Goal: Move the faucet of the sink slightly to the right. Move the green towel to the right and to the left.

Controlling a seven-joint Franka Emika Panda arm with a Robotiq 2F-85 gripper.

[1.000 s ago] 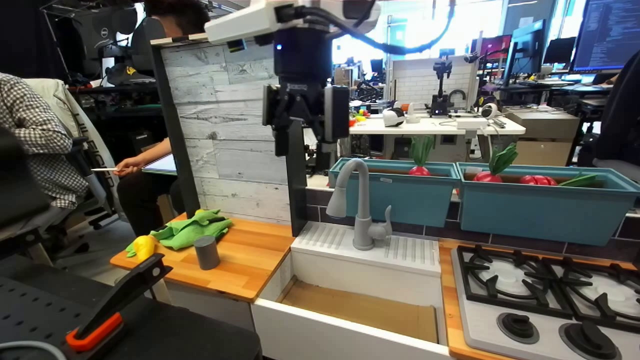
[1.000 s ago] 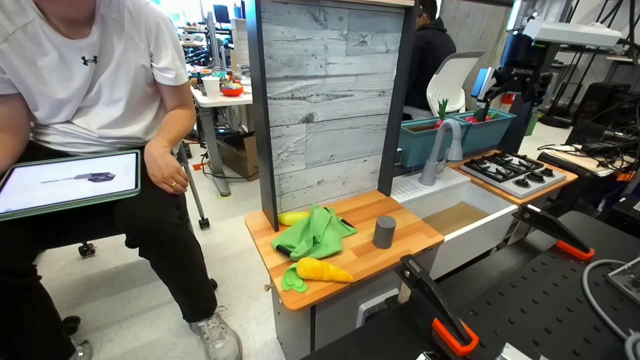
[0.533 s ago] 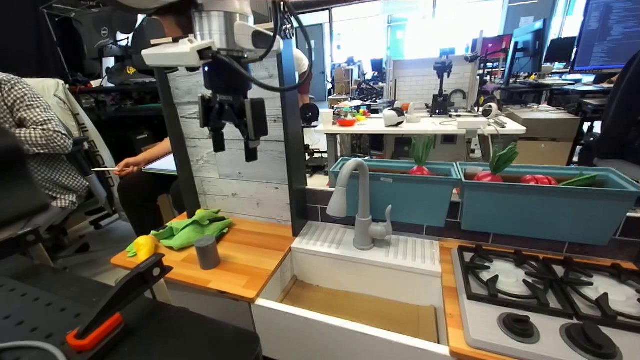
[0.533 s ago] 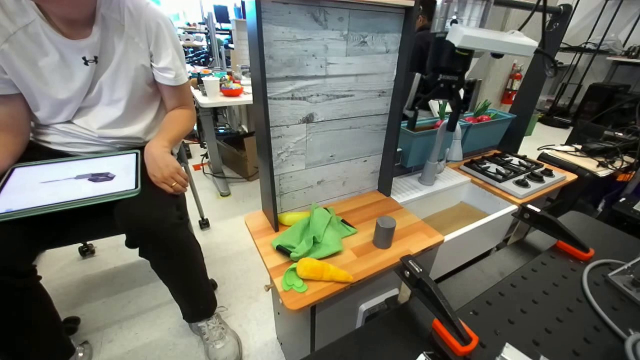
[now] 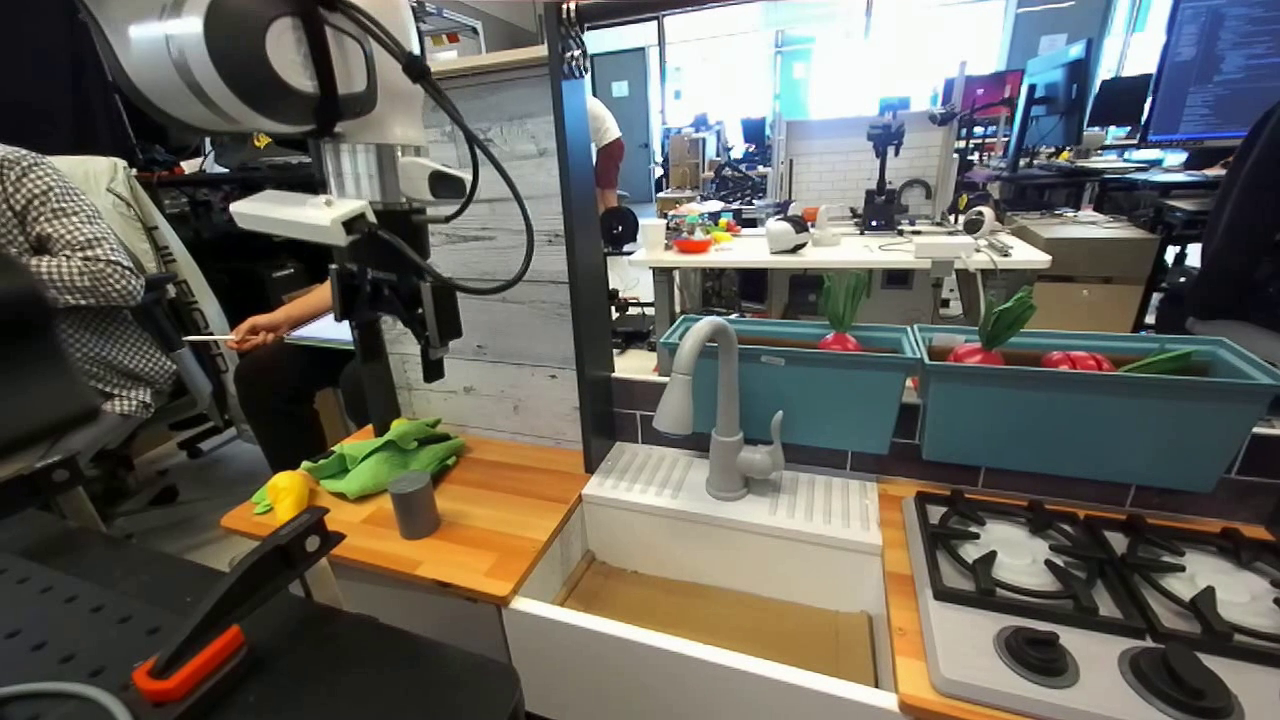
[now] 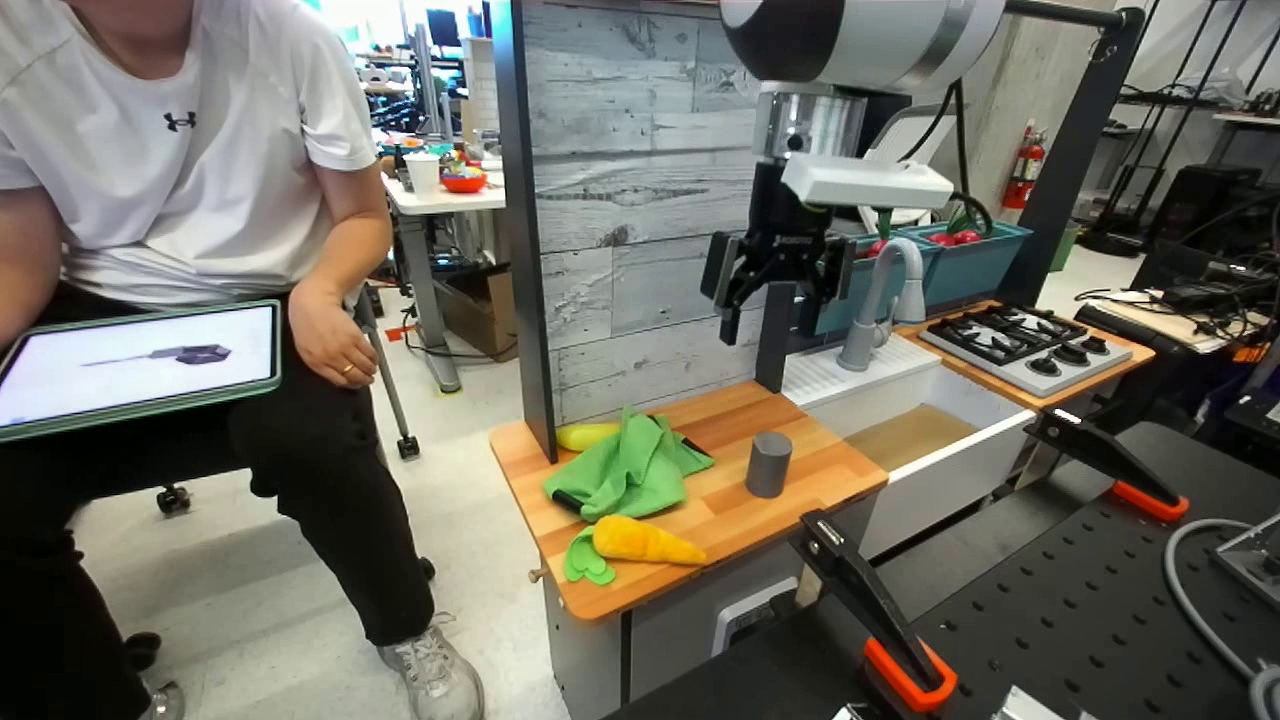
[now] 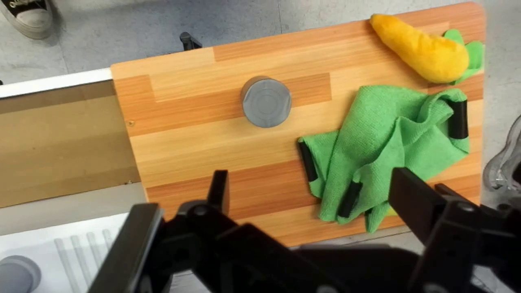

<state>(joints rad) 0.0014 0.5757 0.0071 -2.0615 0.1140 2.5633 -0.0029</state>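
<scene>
- Fingers (image 7: 415, 203): spread wide, nothing between them; I hold them above the desk (image 7: 195, 162), apart from the green towel (image 7: 378, 130).
- Green towel: crumpled on the desk, black strips (image 7: 458, 119) along its edges; in the wrist view it lies toward one finger, off the middle of the gap.
- Risk, grasp: if I descend without centring, I expect one finger to land on the cloth and press it flat, or the pinch to take a thin fold that slips out.
- Risk, drag: a yellow object (image 6: 585, 436) lies partly under the cloth, so a sideways pull may carry it along. The plush carrot (image 7: 427, 53), just beside the towel and near the desk's edge, could be nudged to the floor.
- Risk, collision: a sweep toward the sink (image 5: 640, 665) could tip the upright grey cylinder (image 7: 266, 103); a careless approach could knock the wooden panel (image 6: 660, 300).
- Faucet (image 5: 726, 440): upright at the back of the sink; whether its turn is done, I cannot tell.
- Count: one green towel, at least three black strips; one faucet, sink, grey cylinder, plush carrot, yellow object, wooden panel and stove (image 5: 955, 640); two planters (image 5: 830, 400), at least three radishes (image 5: 975, 354); two clamps (image 6: 860, 580).
</scene>
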